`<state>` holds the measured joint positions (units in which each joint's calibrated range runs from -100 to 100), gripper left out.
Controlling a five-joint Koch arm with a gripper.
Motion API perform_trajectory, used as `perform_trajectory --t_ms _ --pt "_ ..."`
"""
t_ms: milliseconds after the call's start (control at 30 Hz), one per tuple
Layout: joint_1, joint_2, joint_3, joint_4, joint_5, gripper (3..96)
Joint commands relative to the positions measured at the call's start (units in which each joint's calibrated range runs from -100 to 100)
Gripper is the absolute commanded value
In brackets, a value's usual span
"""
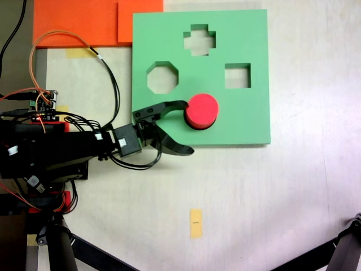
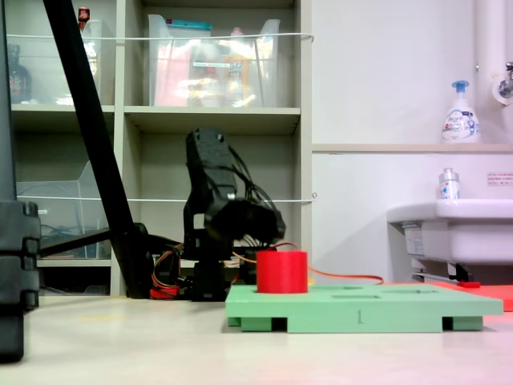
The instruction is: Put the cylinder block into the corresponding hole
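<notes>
The red-pink cylinder block (image 1: pixel 202 110) stands upright on the green foam board (image 1: pixel 248 113), near the board's front edge in the first exterior view. It covers the spot where the round hole would be, so that hole is hidden. In the second exterior view the cylinder block (image 2: pixel 282 271) rises well above the board (image 2: pixel 361 309). My gripper (image 1: pixel 188 128) is open just left of the block. Its upper finger (image 1: pixel 169 106) reaches the block's left side, and its lower finger (image 1: pixel 175 147) hangs off the board's edge, holding nothing.
The board also has an octagonal cutout (image 1: pixel 162 77), a cross cutout (image 1: pixel 199 40) and a square cutout (image 1: pixel 237 75). Orange foam sheets (image 1: pixel 84 21) lie at the back left. Cables (image 1: pixel 107 73) loop over the arm. A yellow tape mark (image 1: pixel 195 223) is on the table.
</notes>
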<state>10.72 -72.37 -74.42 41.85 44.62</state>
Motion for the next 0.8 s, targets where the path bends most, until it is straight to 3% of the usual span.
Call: perform_trajectory --t_ms 33,100,267,367,533,667,800 --pt "-2.3 -27.6 9.1 -32.4 -7.4 56.3" --pt "-3.3 -27.6 11.1 -38.2 -9.9 50.1" --pt "-6.6 -27.6 18.8 -52.7 -14.2 50.9" --pt "-9.5 -27.6 17.1 -52.0 -28.5 50.5" --pt "-10.6 -27.6 1.2 -44.3 -38.8 49.5" --pt "-10.6 -27.6 -21.9 -26.7 -47.8 49.5" --pt "-10.5 -27.6 -25.6 -20.3 -49.4 49.4"
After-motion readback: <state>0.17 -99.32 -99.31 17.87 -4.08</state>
